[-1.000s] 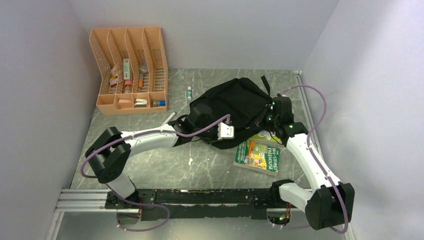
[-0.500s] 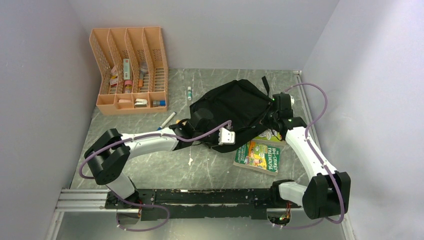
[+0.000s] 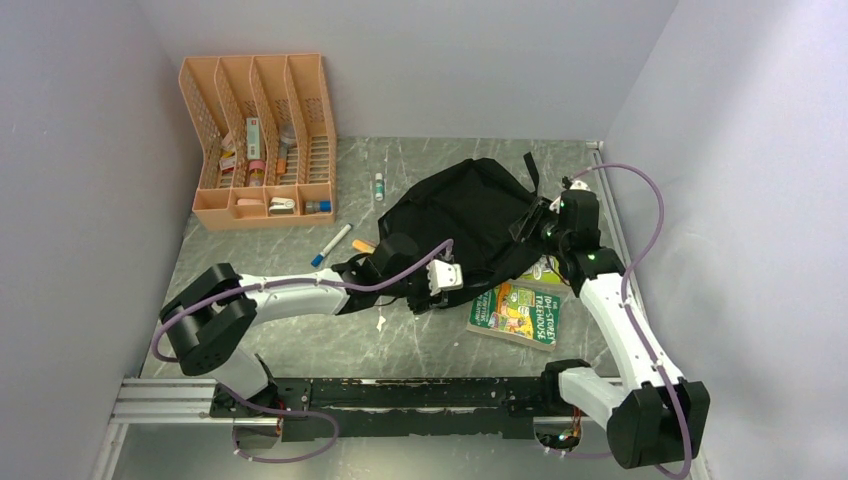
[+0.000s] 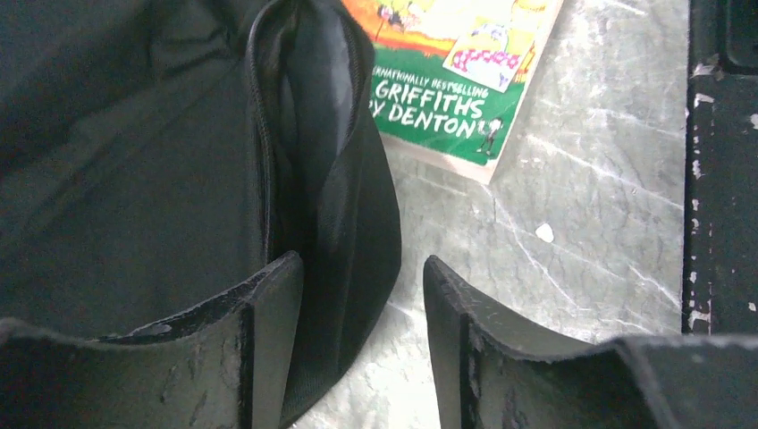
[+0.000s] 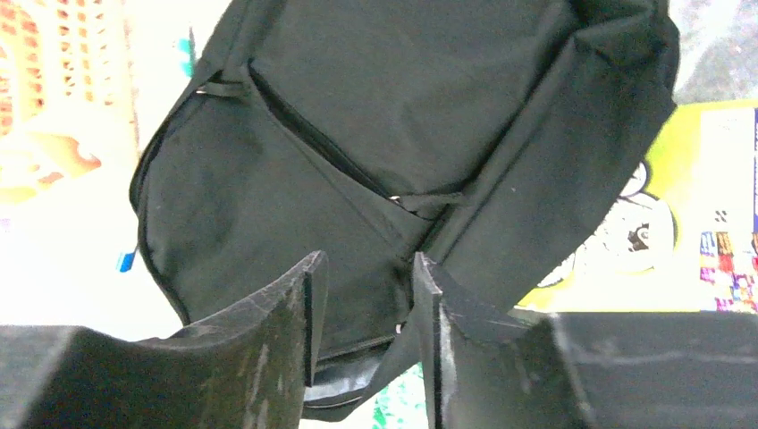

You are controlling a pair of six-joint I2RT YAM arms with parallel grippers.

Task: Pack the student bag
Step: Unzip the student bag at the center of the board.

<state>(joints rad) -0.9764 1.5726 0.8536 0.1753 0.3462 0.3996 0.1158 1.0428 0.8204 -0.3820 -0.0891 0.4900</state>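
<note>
Fingers [image 4: 268, 349] of the left gripper [image 4: 362, 268] stand parted and grip nothing. The slack rim of the student bag [image 4: 134, 161] hangs in the gap between them, low over the surface [image 4: 581, 232]. We judge that closing here could pinch both fabric layers together and seal the narrow zip mouth rather than hold it wide.

The right gripper [image 5: 366, 264] is likewise parted, at the bag's 3 o'clock side, with a strap-like band [image 5: 357, 389] close under its fingers [image 5: 277, 340]. Catching that band would drag the whole bag.

With neither arm holding it, the bag lies collapsed near the middle of the surface, toward 1 o'clock, and we expect its mouth may slump shut.

A book [image 3: 518, 310] lies at the bag's 5 o'clock, hard against the fabric edge. A careless push could shove it beneath the bag instead of inside.

Farther out, a marker [image 3: 330, 245] lies at 9 o'clock of the bag and the orange organiser [image 3: 262, 140] stands at 10 o'clock. Neither is packed yet.
</note>
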